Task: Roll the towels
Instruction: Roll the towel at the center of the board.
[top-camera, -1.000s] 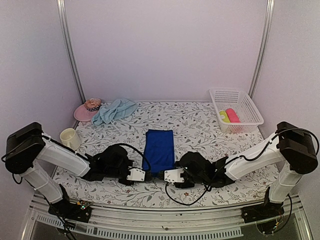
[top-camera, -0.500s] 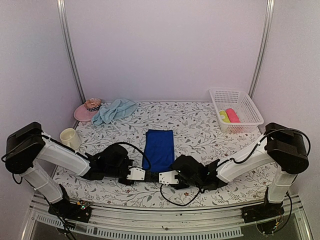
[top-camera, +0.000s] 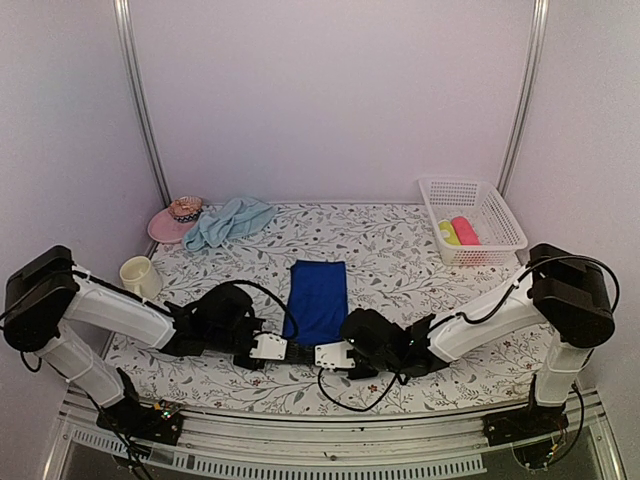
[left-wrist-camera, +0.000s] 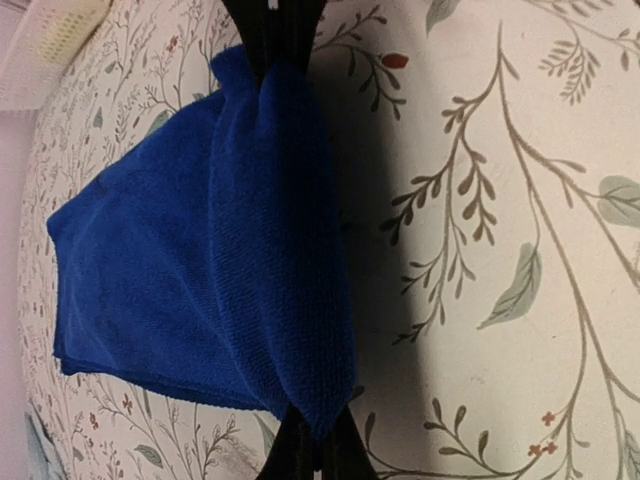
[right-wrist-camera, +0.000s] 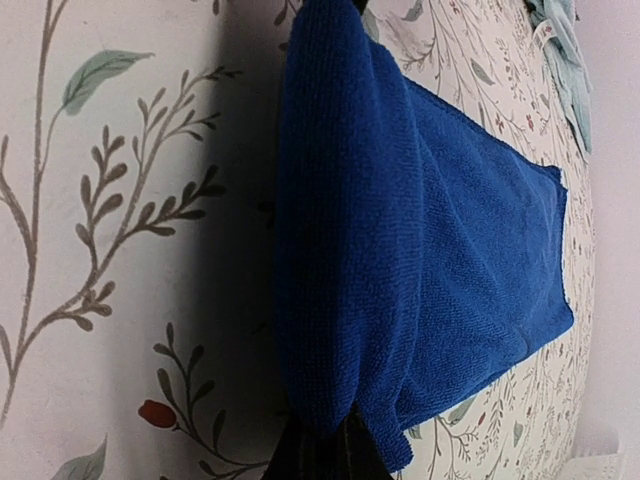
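Left end effector (top-camera: 288, 350): fingers pressed together, and there's the pinch, right on the near left corner of the royal blue towel (top-camera: 318, 298); in the left wrist view the black tips (left-wrist-camera: 312, 448) vanish into the cloth.
Right end effector (top-camera: 312, 353): clamped tight as well, nipping the near right corner; its wrist view shows the tips (right-wrist-camera: 322, 448) buried under a blue fold.
Spacing: the two end effectors sit close together, tips facing, and the towel's near edge is bunched between them.
Towel position: directly beyond both end effectors, lying on the bench (top-camera: 400, 255).
Long axis: runs straight away from the end effectors toward the back wall, with the short edges near and far.
Shape: a long rectangle, flat at the far end and gathered into a thick, rounded ridge at the pinched end.
Layers: stacked edges show at the far corner in the left wrist view (left-wrist-camera: 70, 360), so it is folded.
Texture: soft fine-napped cloth, plain deep blue.
Bench surface: pale covering printed with leafy sprigs and small red buds.
Aqua towel (top-camera: 228, 221): well beyond and left of the left end effector, crumpled in a loose heap, touching a pink plate with a bowl on it.
Mug (top-camera: 140, 276): cream, upright, well left of the left end effector.
Basket (top-camera: 455, 182): white lattice plastic, far beyond and right of the right end effector, holding a yellow and a pink roll.
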